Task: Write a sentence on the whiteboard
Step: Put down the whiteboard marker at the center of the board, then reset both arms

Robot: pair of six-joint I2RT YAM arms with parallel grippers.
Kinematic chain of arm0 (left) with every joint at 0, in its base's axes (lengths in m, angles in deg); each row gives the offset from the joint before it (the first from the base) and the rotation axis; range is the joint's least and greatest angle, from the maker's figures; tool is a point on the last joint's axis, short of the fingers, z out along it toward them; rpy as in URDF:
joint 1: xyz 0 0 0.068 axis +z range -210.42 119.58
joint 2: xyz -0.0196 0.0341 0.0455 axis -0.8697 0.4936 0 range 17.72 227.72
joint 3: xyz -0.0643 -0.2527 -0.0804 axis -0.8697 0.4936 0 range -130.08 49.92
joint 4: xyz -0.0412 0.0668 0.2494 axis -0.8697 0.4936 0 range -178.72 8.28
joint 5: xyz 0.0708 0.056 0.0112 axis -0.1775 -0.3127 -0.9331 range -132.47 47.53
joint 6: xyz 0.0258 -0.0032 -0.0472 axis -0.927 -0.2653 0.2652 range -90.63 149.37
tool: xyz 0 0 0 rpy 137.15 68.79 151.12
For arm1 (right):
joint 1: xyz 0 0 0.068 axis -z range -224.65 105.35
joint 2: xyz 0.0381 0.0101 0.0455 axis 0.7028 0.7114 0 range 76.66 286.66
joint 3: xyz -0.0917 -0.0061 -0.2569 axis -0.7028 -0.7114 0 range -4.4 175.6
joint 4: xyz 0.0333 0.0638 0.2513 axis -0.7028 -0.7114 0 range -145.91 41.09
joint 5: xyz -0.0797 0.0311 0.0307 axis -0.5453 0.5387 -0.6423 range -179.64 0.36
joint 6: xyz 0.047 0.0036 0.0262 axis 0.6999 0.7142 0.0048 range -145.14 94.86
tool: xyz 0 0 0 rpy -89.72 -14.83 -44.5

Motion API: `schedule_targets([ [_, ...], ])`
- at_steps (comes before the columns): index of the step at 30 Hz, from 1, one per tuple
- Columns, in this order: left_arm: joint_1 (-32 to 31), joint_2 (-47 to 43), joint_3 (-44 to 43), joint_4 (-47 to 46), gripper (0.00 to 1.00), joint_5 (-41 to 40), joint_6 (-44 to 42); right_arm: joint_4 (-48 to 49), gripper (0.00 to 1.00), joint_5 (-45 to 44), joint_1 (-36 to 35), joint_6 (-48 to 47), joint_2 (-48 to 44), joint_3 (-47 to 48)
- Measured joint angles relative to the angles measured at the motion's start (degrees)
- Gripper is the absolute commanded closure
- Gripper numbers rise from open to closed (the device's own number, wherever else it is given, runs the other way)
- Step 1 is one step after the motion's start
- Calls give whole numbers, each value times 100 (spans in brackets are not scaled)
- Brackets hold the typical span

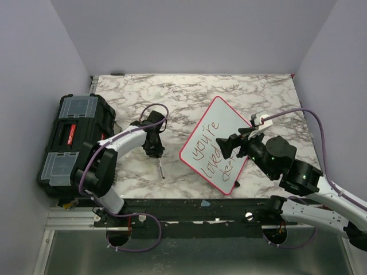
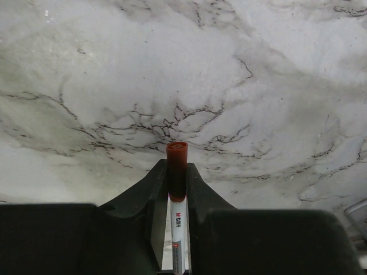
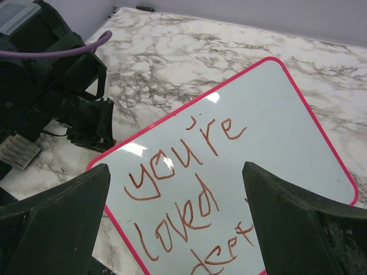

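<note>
The whiteboard (image 1: 217, 144), centre-right, looks light, stiff and glossy-slick, so it is best pinned by its frame edge. The left gripper (image 1: 155, 150) pinches the marker (image 2: 177, 157); the right gripper (image 3: 178, 212) gapes wide.

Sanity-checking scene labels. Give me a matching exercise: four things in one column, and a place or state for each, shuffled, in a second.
Things
1. red-ended white marker pen
2. pink-framed white rectangular whiteboard
3. black plastic toolbox
4. right arm's black fingers

Place or state
A. spread wide above the board
B. clamped between the left arm's black fingers
C. beside the left edge of the marble tabletop
D. carries red handwriting

Pairs: 1-B, 2-D, 3-C, 4-A
</note>
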Motion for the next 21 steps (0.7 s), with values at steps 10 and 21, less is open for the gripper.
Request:
schedule_targets([
  [10, -146, 87, 101, -402, 54, -31, -101, -240, 0, -520, 0, 68, -387, -181],
  [21, -146, -387, 120, -402, 18, -184, -249, -446, 0, -638, 0, 144, -411, -225],
])
